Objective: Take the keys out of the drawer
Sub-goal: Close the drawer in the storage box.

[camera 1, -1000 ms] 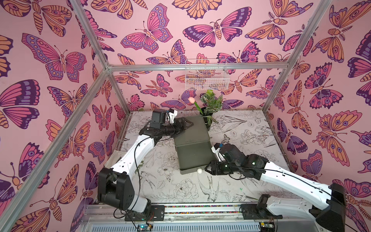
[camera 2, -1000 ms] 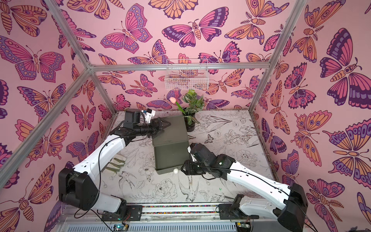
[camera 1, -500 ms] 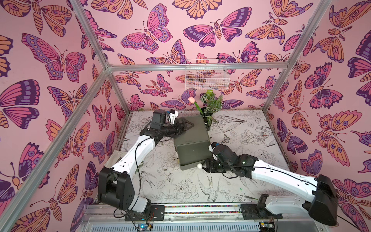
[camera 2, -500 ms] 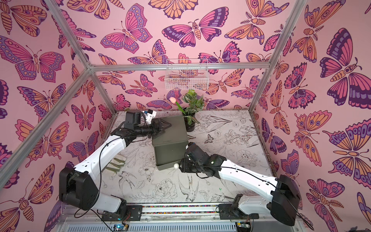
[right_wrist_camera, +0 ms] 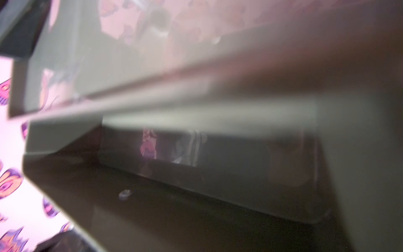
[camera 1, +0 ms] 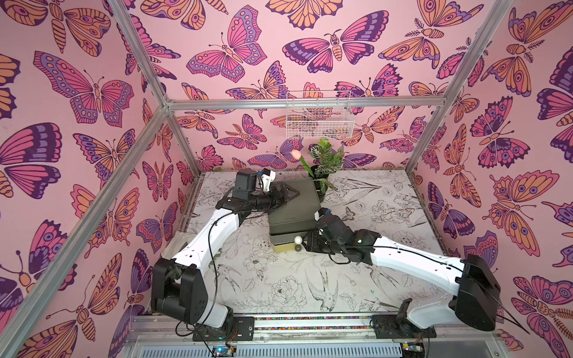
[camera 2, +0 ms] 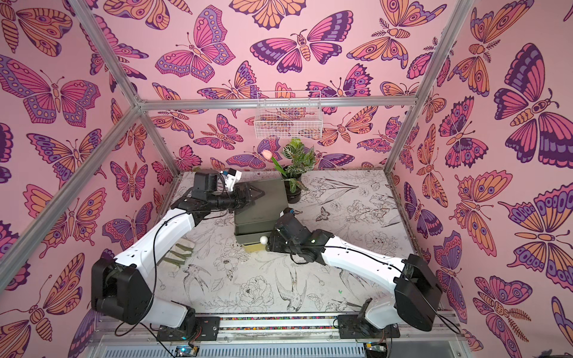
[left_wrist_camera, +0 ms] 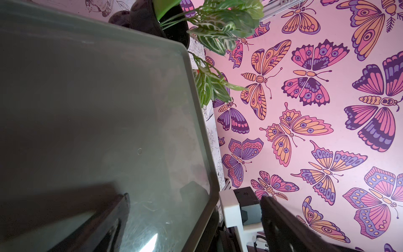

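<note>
1. The drawer (camera 1: 280, 239) is the upper one in a dark olive-green cabinet (camera 1: 293, 201) standing upright mid-table, its front facing me.
2. It carries a small round white knob (camera 1: 298, 239), with a pale yellow strip (camera 1: 283, 248) under it.
3. I can't see the keys from any camera.

Potted plant (camera 1: 329, 158) beneath wire basket (camera 1: 319, 131)

Right hand (camera 1: 306, 244) sits beside the white knob (camera 1: 298, 239) of the drawer (camera 1: 280, 240).

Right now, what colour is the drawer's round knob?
The knob is white, clearest in a top view.
</note>
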You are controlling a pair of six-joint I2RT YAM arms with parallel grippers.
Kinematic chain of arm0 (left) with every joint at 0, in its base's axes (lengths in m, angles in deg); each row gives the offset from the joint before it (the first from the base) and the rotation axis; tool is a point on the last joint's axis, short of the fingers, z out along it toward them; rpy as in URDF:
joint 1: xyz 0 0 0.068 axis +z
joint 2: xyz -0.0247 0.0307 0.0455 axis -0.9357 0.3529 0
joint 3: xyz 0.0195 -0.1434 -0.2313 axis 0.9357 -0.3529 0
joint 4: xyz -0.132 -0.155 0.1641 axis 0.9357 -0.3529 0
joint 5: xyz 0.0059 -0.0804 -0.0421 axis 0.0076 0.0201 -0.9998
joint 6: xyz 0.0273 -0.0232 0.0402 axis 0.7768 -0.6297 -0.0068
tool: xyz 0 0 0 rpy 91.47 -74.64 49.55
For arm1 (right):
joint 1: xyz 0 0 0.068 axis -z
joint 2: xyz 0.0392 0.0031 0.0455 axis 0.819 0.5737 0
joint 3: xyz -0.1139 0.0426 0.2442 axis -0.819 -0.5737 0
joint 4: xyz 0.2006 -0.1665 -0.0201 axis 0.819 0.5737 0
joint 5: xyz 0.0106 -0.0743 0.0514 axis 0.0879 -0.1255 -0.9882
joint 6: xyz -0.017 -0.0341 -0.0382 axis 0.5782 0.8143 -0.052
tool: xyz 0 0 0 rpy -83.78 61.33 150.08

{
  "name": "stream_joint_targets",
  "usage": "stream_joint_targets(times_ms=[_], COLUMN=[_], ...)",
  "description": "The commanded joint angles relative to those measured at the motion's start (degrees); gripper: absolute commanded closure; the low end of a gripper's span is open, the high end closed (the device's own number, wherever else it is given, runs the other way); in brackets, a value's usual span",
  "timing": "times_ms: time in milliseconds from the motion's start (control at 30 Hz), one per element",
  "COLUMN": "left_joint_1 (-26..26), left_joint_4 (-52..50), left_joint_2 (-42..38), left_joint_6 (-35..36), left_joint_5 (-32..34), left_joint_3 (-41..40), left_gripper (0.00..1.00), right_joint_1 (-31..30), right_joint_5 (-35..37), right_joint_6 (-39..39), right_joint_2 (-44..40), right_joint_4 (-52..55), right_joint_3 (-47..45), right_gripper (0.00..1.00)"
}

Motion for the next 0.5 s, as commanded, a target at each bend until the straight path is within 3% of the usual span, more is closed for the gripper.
stream_joint_targets(times_ms=[0,467], left_joint_1=[0.8,0.7], left_joint_4=[-4.0,-4.0], left_joint_2=[1.4,1.5], left_joint_6=[1.2,0.9], left_joint_5=[2.4,1.9], left_joint_3=[-2.1,-2.7], left_gripper=[0.0,0.0], right_joint_1=[0.1,0.2], right_joint_5=[2.9,9.9], right_joint_6=[0.6,1.1], right_joint_2=[1.0,2.6], right_joint_4=[-4.5,-14.3], right_joint_3=[3.0,1.6], right_gripper=[0.45,0.25])
